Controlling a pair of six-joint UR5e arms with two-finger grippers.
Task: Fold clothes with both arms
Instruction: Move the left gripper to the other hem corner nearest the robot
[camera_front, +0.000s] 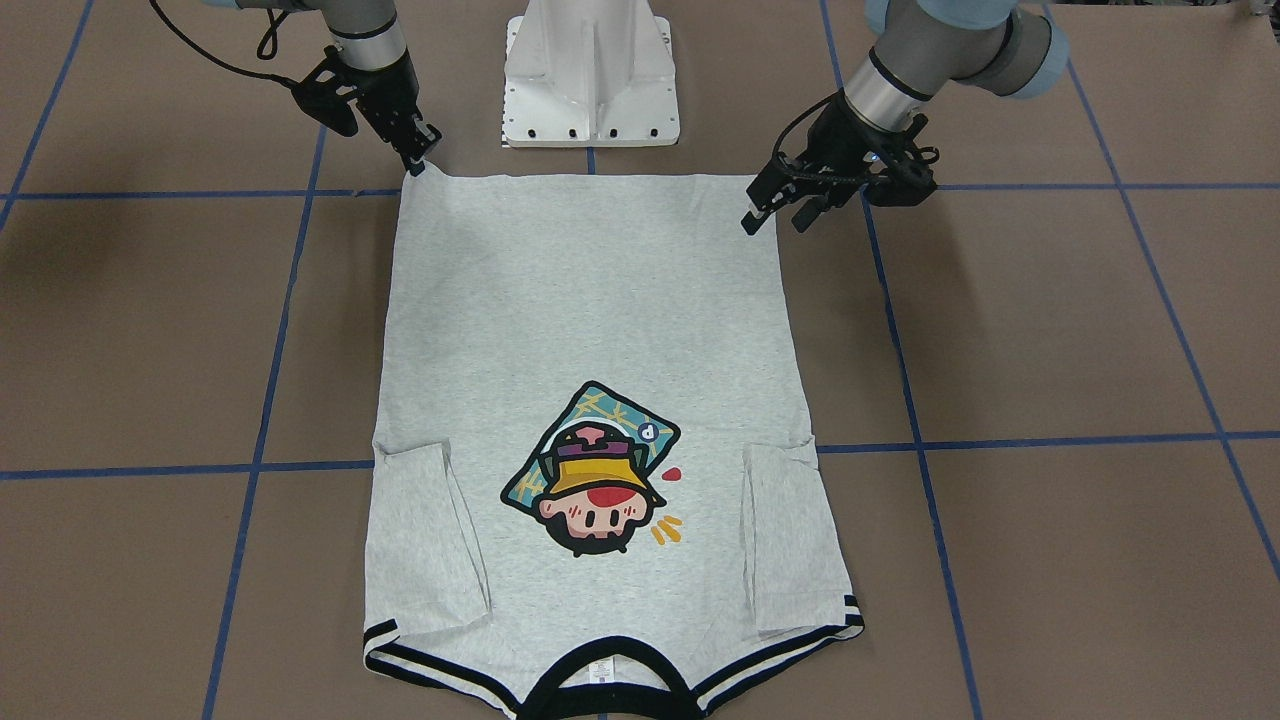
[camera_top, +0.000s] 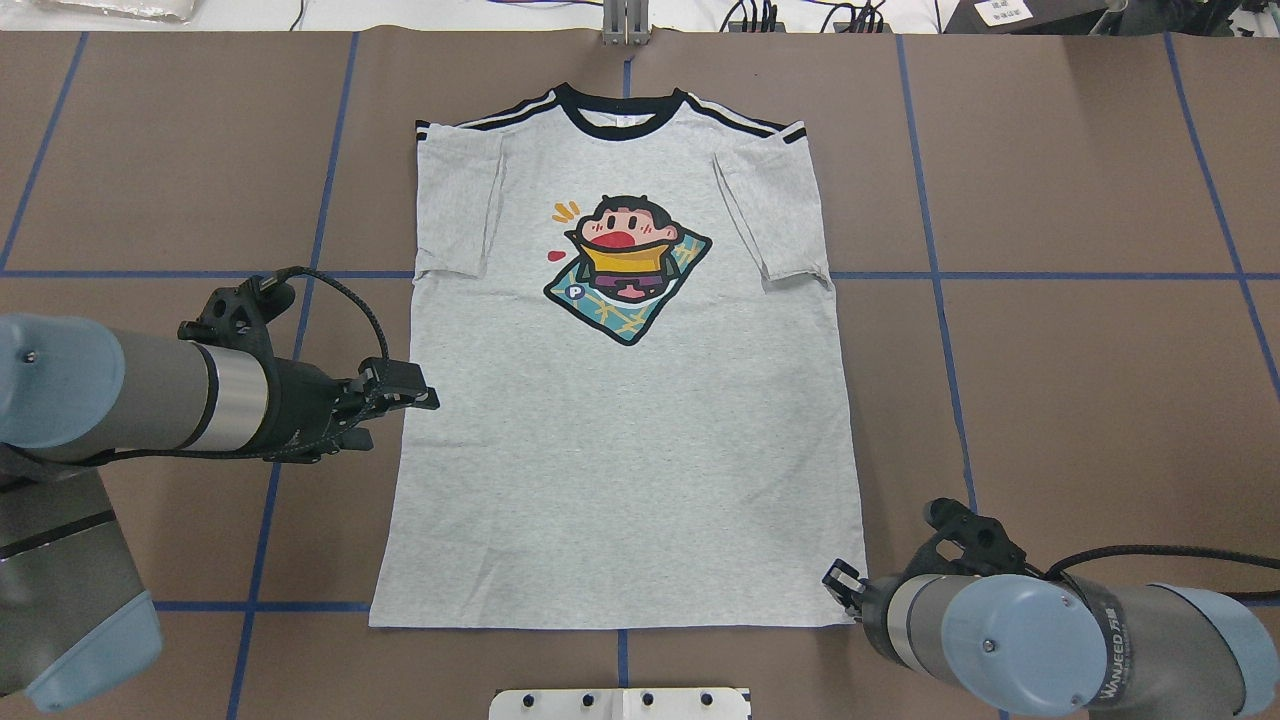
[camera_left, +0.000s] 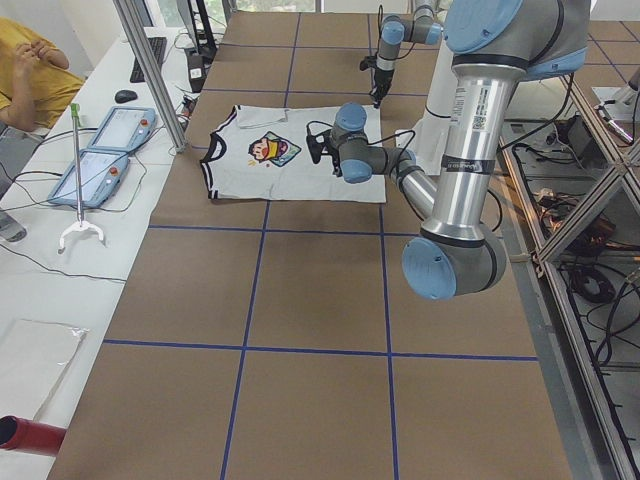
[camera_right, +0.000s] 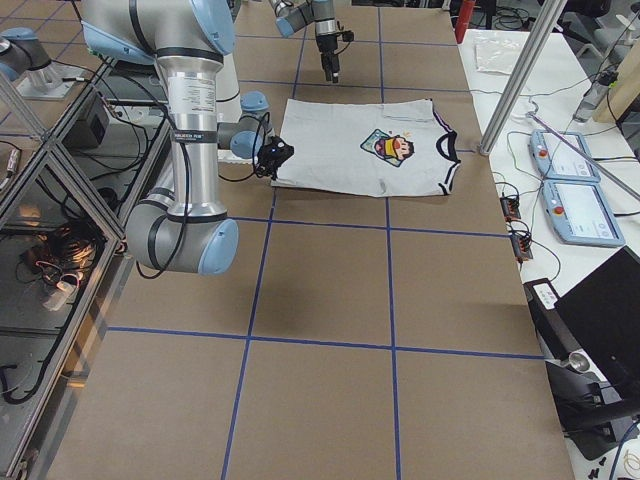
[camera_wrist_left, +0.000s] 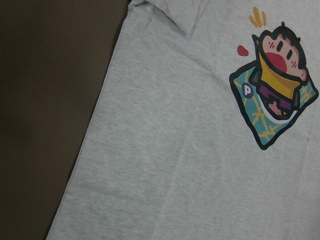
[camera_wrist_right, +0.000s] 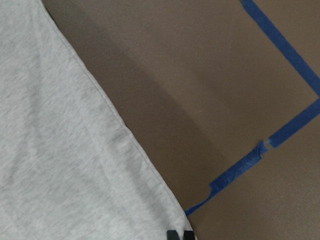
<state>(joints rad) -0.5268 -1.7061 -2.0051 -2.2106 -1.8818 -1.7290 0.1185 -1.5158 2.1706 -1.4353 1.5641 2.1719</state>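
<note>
Currently the shirt (camera_top: 620, 450) lies flat on the table (camera_front: 1050, 330), print (camera_top: 628, 265) up. Its collar (camera_top: 620, 105) is at the far edge from the robot, and its hem is just in front of the base (camera_front: 592, 70). Both sleeves are folded inward onto the body.

The right gripper (camera_front: 418, 163) is down at the hem corner on the robot's right side. Its fingers are drawn nearly together, with only a thin slit between the tips. In the right wrist view the two dark tips sit at the very point where the cloth's side edge and hem meet, so they appear pinched on that corner. The corner itself looks slightly raised above the rest of the hem.

The left gripper (camera_front: 774, 220) has its fingers spread well apart and holds nothing. In the front-facing view it appears by the opposite hem corner. In the overhead view it shows partway up the shirt's left side edge (camera_top: 425, 398). The left wrist view looks down on grey cloth, the print and bare table with no fingertip in sight, and the cloth looks undisturbed beneath. From this the gripper seems to hang above the shirt and not touch it.
</note>
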